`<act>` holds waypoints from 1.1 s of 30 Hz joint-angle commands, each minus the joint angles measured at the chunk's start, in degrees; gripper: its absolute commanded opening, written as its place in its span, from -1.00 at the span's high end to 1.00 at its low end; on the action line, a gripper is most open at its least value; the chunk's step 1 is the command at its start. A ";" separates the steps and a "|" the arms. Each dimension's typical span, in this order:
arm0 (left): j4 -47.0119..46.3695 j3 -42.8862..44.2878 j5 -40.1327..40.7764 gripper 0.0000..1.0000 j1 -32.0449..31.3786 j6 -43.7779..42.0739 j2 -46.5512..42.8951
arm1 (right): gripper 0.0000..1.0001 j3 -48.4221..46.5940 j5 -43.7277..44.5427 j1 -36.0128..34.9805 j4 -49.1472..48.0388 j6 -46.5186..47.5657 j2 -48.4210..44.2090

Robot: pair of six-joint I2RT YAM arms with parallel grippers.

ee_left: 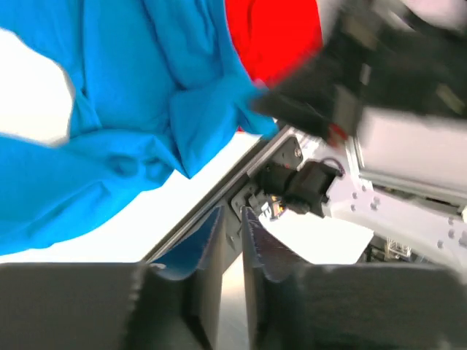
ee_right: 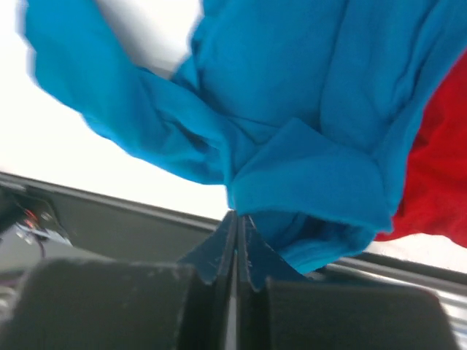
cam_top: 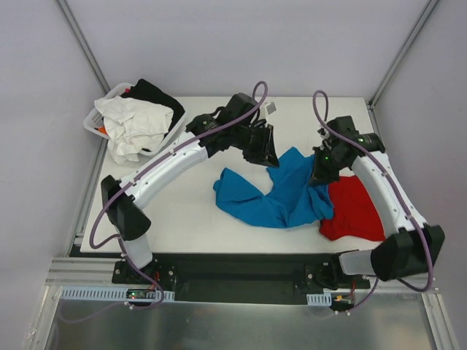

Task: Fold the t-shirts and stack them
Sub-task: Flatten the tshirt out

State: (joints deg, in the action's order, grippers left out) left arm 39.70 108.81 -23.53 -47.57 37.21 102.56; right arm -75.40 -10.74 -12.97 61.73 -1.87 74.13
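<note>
Tabletop (cam_top: 182,211) white between grey walls (cam_top: 219,44); right claw (ee_right: 235,222) pinches turquoise shirt (cam_top: 281,197), left claw (ee_left: 233,216) nearly closed, empty.

On the table (cam_top: 182,211), a basket (cam_top: 93,120) sits at the far left corner. It holds 2 garments, the front garment (cam_top: 135,124) before the rear garment (cam_top: 157,95). The middle t-shirt (cam_top: 284,193) lies right of centre, its right edge on the right-hand t-shirt (cam_top: 357,208), which lies by the near right edge. The left gripper (cam_top: 264,153) is at the middle t-shirt's far side, the right gripper (cam_top: 321,175) at the overlap.
</note>
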 commanded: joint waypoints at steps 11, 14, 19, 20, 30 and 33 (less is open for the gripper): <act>1.52 -15.65 3.49 0.62 -1.65 0.58 -3.95 | 0.99 -15.48 1.52 -1.53 -4.69 3.28 8.24; 1.52 -15.48 1.30 0.68 -1.65 -0.21 -0.10 | 0.99 -16.54 0.37 -1.53 -6.10 2.49 4.56; 2.83 -13.55 -3.62 0.56 -1.56 -0.47 6.94 | 0.99 -17.94 2.83 -1.44 -9.08 2.04 -1.87; 3.18 -12.41 -3.98 0.50 -1.47 -0.39 9.12 | 0.99 -18.90 3.27 -1.35 -9.26 0.48 -2.66; 8.02 -5.98 -5.73 -0.50 -0.07 2.69 21.18 | 0.99 -26.31 3.54 -0.39 -2.15 -1.29 -6.36; 8.11 -5.19 -6.18 -0.47 -0.07 3.13 23.91 | 0.98 -21.31 2.14 -0.39 -0.30 -1.82 -5.66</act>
State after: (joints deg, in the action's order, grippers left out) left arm 45.32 101.41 -27.29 -48.25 38.92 123.55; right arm -100.79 -7.25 -13.78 58.30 -2.09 68.01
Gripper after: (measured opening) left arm 0.750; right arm 0.015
